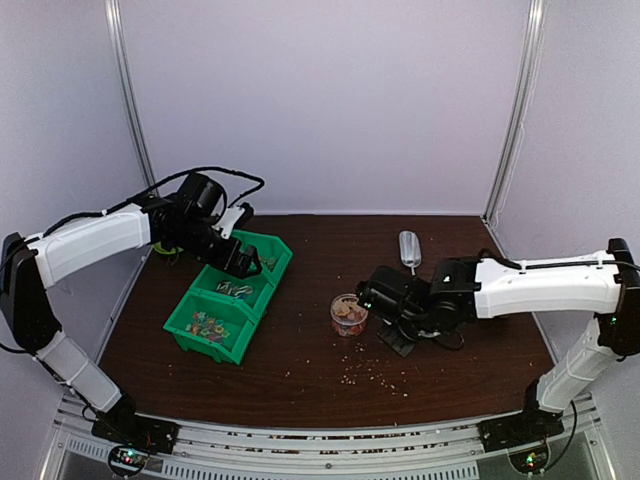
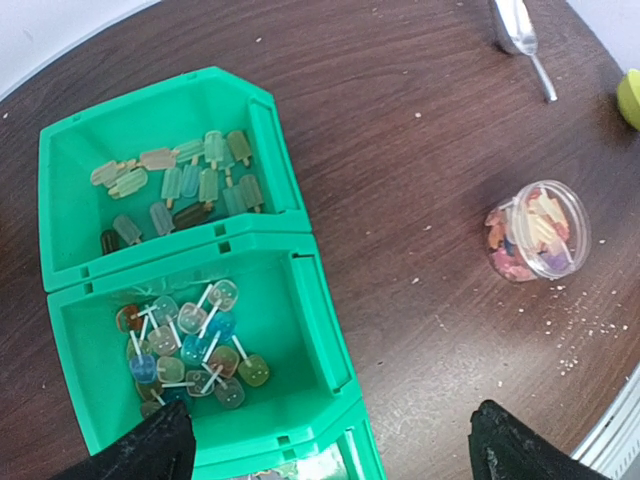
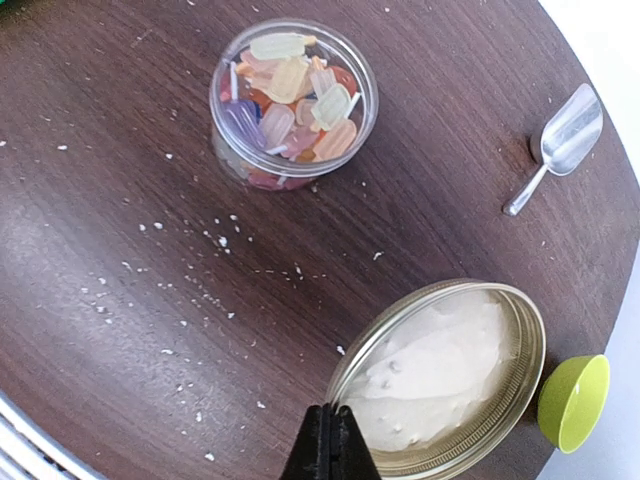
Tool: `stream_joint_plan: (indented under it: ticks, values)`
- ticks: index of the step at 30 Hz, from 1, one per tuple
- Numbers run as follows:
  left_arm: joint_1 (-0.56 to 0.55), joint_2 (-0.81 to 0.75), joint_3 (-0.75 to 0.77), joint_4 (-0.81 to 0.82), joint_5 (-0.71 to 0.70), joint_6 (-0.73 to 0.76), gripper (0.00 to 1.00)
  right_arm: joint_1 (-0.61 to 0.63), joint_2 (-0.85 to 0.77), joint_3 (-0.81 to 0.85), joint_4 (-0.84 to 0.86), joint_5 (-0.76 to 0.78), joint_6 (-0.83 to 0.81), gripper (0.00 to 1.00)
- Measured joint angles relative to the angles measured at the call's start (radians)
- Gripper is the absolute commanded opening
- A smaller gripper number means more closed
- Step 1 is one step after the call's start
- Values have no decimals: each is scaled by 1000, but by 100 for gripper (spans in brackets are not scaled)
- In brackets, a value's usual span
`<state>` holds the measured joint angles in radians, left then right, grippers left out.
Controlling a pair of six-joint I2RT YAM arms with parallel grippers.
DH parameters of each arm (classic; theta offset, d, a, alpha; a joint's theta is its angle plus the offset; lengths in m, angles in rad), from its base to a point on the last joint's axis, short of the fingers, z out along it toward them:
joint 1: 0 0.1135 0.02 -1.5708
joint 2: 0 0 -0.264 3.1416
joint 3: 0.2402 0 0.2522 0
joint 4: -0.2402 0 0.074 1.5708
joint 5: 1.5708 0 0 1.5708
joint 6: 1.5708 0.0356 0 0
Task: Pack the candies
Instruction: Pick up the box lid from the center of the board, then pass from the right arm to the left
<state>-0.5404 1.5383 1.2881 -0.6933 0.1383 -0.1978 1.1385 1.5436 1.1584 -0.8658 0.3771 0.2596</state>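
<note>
Well, pale walls (image 1: 320, 100) enclose a dark table (image 1: 300, 340) flecked with crumbs (image 1: 375, 375); left jaws gape, right jaws pinched shut.

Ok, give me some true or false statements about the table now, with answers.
The clear cup holds candies. True.
The left gripper is open above the green bins. True.
The metal scoop lies in a bin. False: it lies on the table, outside the bins.
The gold lid is on the cup. False: the right gripper holds it.
The right gripper is shut. True.
</note>
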Motion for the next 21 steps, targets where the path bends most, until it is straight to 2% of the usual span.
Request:
stream_joint_plan:
  ticks: [11,21]
  values:
    - [-40,-151,-109,140,164,79,98,-60,-130,45,11,-273,-71,0]
    - [-148,-313,-257,320,346,220,98,-88,-143,66,130,-658,-107,0]
